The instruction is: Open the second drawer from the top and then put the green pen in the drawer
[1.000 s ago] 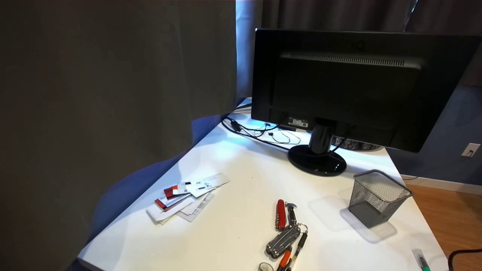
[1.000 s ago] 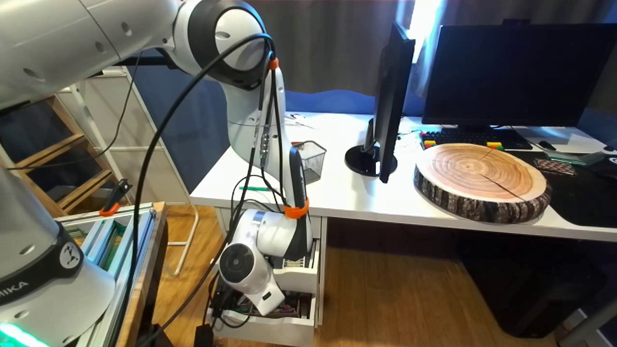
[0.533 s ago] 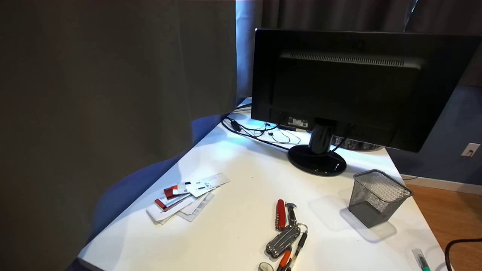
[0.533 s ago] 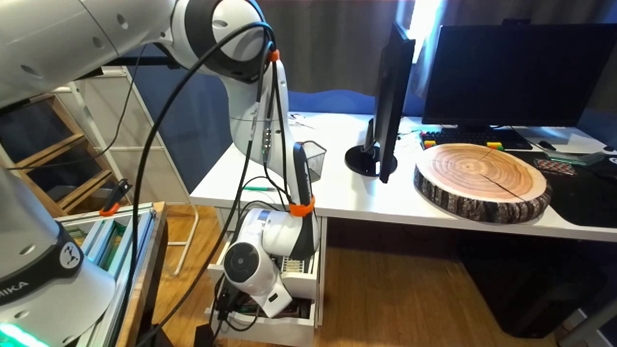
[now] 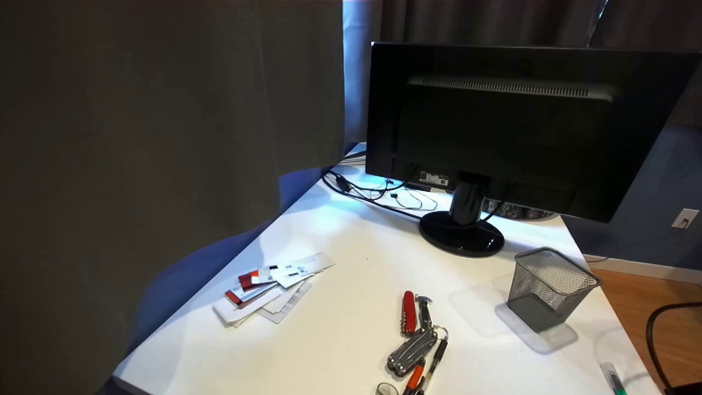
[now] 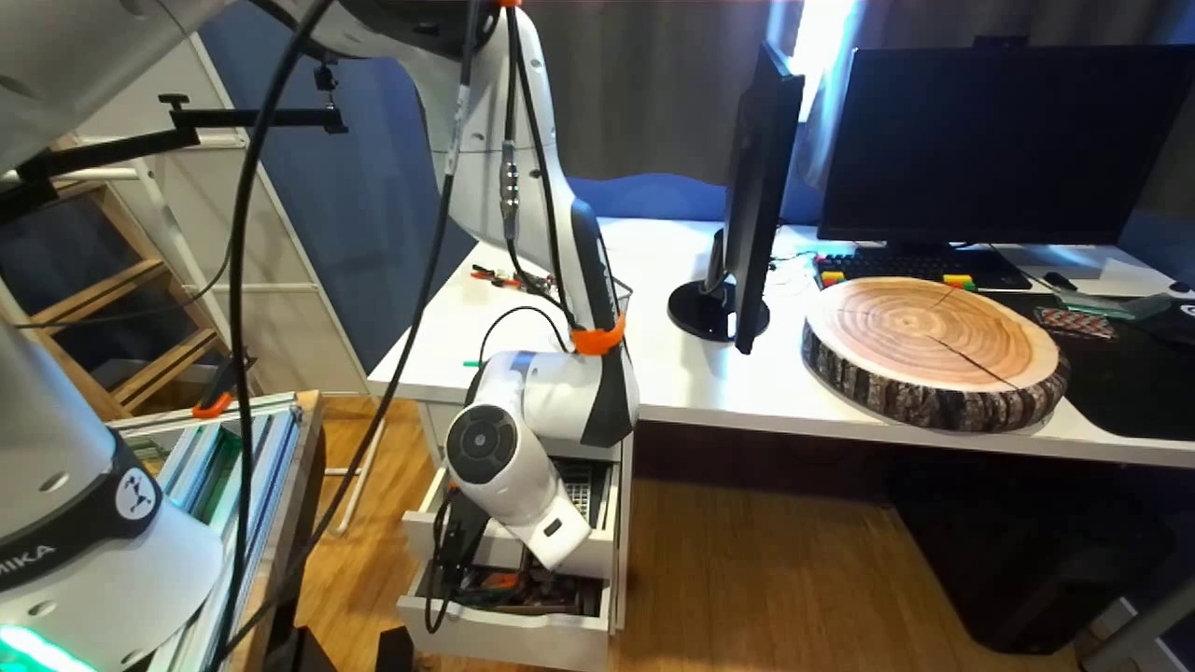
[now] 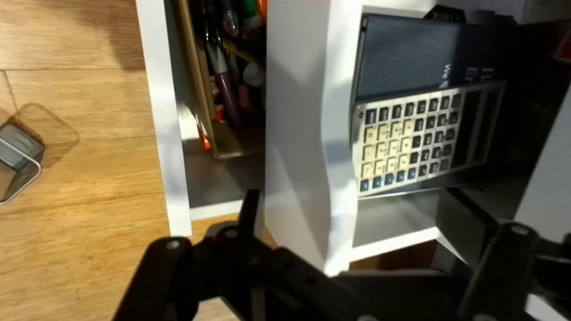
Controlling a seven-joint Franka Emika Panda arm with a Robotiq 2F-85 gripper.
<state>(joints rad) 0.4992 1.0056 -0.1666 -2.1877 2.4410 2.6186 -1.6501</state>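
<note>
The white tabletop [image 6: 653,271] carried most of what I could see, and the arm [image 6: 481,177] reached down past its edge. Two monitors [image 6: 1004,140] stood up there, with a log slice [image 6: 934,345] lying flat in front of one. Underneath, the upper drawer [image 7: 299,111] and, below that, the lower drawer [image 6: 513,639] both stood open, the lower one holding a box [image 7: 201,84] of pens and clutter. The jaws stood well apart close to the upper drawer; in the wrist view its front showed between them, but I couldn't tell whether they touched it. A mesh cup [image 5: 567,304] stood near an edge of the tabletop. A calculator [image 7: 419,138] lay inside the upper drawer, its rows of keys facing up. Back on the tabletop, a multi-tool [image 5: 412,351] lay beside a red knife [image 5: 409,312]. The green pen [image 5: 615,378] lay there too, close to the edge; both exterior views showed only part of it.
</note>
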